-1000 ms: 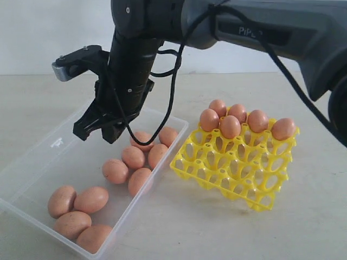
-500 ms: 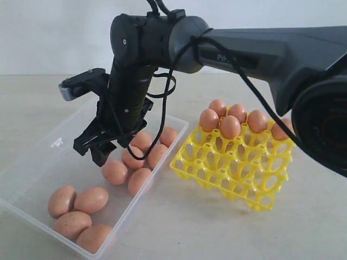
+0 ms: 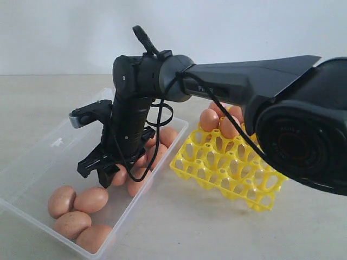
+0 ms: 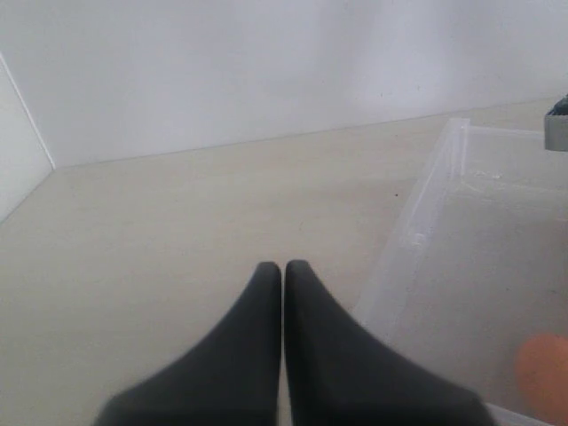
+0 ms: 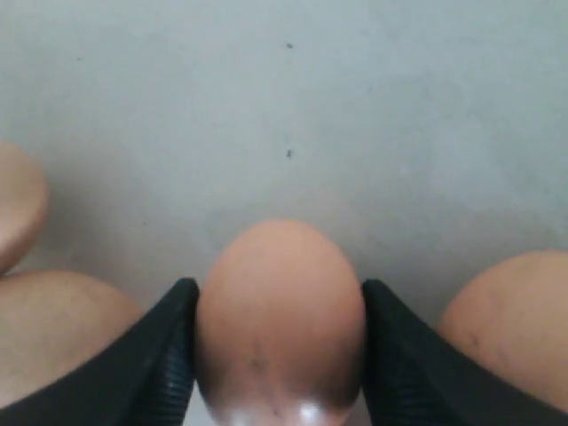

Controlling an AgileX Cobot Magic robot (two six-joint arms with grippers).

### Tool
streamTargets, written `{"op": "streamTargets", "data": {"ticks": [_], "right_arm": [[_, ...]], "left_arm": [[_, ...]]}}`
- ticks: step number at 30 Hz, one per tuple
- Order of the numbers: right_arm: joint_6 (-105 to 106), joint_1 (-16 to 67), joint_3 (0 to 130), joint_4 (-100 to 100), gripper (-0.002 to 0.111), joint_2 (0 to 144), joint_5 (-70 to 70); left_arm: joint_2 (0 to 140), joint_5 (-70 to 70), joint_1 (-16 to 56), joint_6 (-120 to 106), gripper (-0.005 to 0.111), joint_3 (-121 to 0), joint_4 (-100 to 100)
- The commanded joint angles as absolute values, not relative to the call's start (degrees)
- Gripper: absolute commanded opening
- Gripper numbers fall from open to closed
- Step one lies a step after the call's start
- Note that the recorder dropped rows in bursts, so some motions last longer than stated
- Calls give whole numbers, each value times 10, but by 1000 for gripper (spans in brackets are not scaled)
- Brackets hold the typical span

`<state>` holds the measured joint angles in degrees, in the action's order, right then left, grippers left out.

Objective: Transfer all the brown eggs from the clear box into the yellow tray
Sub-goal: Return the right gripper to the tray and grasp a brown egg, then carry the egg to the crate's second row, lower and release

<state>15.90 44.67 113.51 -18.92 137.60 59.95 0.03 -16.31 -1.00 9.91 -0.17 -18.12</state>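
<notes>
You are at the pick step. Your right gripper (image 3: 103,172) is down inside the clear box (image 3: 38,168), in the cluster of eggs by the wall on the side of the yellow tray (image 3: 233,179).

In the right wrist view its jaws stand on either side of one brown egg (image 5: 280,311), pads against both flanks. I read them as clamped on it, with the egg low in the box and neighbours close on both sides.

Your left gripper (image 4: 283,266) hangs over the tabletop (image 3: 190,233) beside the box, jaws together.

The only eggs I can see in the tray (image 3: 209,119) sit in its far cups. With plenty in the box, the job looks under halfway.

Next, lift straight up, gently, to clear the neighbours and the box wall. Then carry the egg across to a bare cup.
</notes>
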Motion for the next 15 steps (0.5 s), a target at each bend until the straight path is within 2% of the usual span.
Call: {"op": "streamTargets", "data": {"ticks": [1, 4, 11, 13, 15], "right_arm": [[154, 445, 1140, -191, 1, 1369, 639], [154, 445, 1140, -179, 0, 1333, 659], [78, 445, 1116, -172, 0, 1238, 580], [55, 445, 1055, -153, 0, 1201, 538], [38, 445, 947, -148, 0, 1150, 437]], "left_arm": [[0, -158, -8, 103, 1, 0, -180], [0, -158, -8, 103, 1, 0, -180], [0, -158, -8, 103, 1, 0, -180], [0, -158, -8, 103, 1, 0, -180], [0, -158, -8, 103, 1, 0, -180]]}}
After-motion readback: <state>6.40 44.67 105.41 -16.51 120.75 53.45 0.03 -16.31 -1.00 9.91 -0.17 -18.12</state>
